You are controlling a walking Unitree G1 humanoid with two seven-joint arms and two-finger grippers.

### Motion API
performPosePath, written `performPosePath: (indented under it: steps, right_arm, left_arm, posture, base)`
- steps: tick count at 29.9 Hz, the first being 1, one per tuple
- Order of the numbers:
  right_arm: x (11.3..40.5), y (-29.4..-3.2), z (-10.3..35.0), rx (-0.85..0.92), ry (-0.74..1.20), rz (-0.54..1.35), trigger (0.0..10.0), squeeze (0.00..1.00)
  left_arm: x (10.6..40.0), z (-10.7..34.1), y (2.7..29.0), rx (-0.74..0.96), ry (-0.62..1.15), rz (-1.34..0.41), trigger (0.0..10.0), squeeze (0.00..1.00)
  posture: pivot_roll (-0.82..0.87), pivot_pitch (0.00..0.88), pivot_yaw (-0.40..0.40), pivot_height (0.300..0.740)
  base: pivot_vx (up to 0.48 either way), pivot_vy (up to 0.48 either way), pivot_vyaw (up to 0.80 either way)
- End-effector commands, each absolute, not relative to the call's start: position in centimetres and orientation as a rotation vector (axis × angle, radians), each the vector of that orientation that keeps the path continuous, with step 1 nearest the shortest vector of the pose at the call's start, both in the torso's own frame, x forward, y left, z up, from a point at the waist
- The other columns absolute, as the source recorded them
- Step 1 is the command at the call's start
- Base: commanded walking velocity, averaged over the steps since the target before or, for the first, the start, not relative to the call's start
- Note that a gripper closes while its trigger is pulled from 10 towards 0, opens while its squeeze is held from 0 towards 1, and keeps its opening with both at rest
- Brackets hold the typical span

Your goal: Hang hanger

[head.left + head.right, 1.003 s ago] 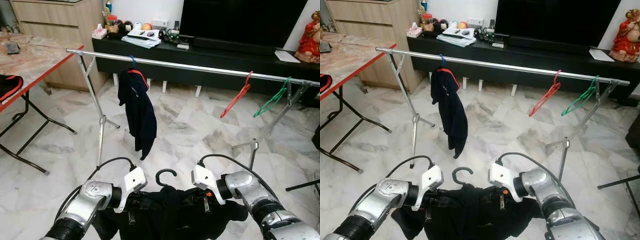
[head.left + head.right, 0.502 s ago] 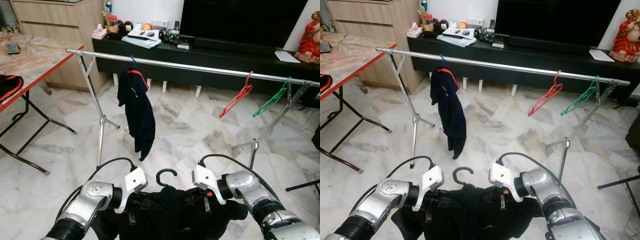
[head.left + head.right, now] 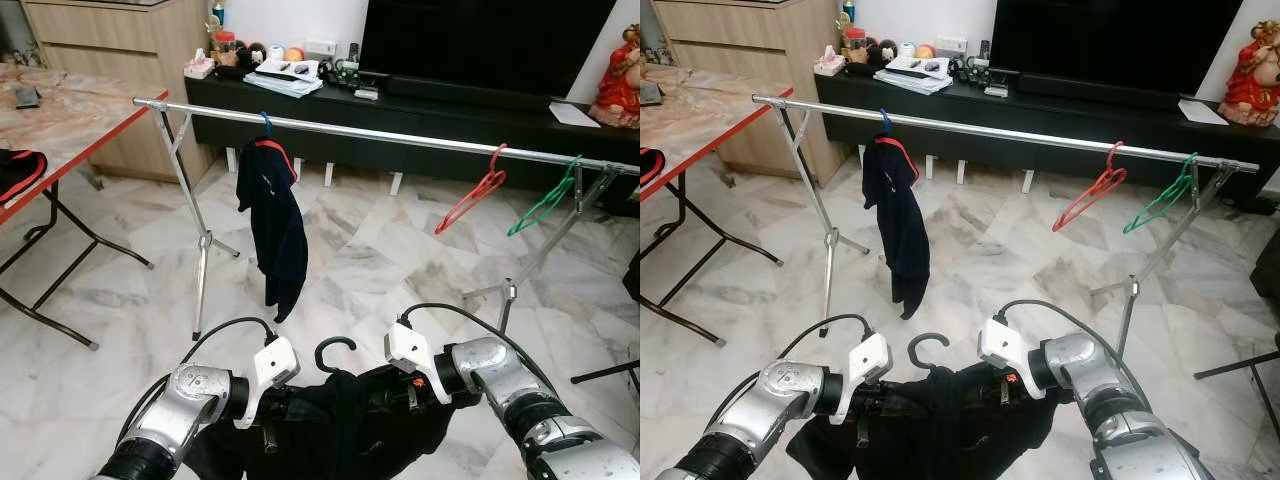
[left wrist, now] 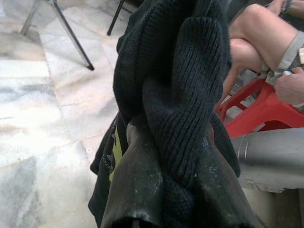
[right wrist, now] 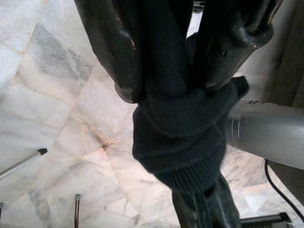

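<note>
I'm gripping the sweater (image 3: 340, 425) in left claw (image 4: 166, 156) and right claw (image 5: 171, 71), both clenched | hanger hook (image 3: 334, 352) pointing up between them | rail (image 3: 400, 134) lying crosswise, ahead and higher

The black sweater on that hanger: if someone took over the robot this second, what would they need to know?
Left gripper: jaws shut on the black sweater.
Right gripper: jaws shut on it too.
The sweater sits on a black hanger, hook up, held low between both arms.
The clothes rail stands ahead, carrying a dark garment, a red hanger and a green hanger.
Done: sweater gripped.
Left: lift and hook it onto the rail.
</note>
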State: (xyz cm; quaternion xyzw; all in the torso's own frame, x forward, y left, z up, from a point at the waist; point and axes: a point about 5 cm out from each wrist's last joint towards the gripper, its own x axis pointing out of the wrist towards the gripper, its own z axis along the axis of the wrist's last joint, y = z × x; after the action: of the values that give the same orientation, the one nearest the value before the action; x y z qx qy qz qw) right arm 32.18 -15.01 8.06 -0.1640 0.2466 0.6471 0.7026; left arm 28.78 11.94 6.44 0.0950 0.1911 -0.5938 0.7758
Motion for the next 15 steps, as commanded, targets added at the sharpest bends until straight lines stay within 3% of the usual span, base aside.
performPosePath:
  steps: [1, 10, 15]
  right_arm:
    - [32.7, -15.1, 9.0, -0.378, 0.522, 1.442, 10.0, 1.0]
    - [32.5, -15.5, 9.0, -0.437, 0.57, 1.493, 10.0, 1.0]
    - [32.5, -16.5, 8.6, -0.551, 0.618, 1.453, 10.0, 1.0]
  left_arm:
    - [29.0, 6.6, 12.1, 0.244, 0.407, -1.28, 0.0, 0.0]
    - [29.8, 5.8, 13.5, 0.277, 0.406, -1.132, 0.0, 0.0]
    - [30.5, 5.0, 14.8, 0.323, 0.388, -0.938, 0.0, 0.0]
  posture:
    - [0.06, 0.038, -0.089, 0.74]
    - [0.06, 0.043, -0.091, 0.74]
    - [0.06, 0.043, -0.094, 0.74]
  base:
    - [0.0, 0.0, 0.0]
    - [0.0, 0.0, 0.0]
    - [0.0, 0.0, 0.0]
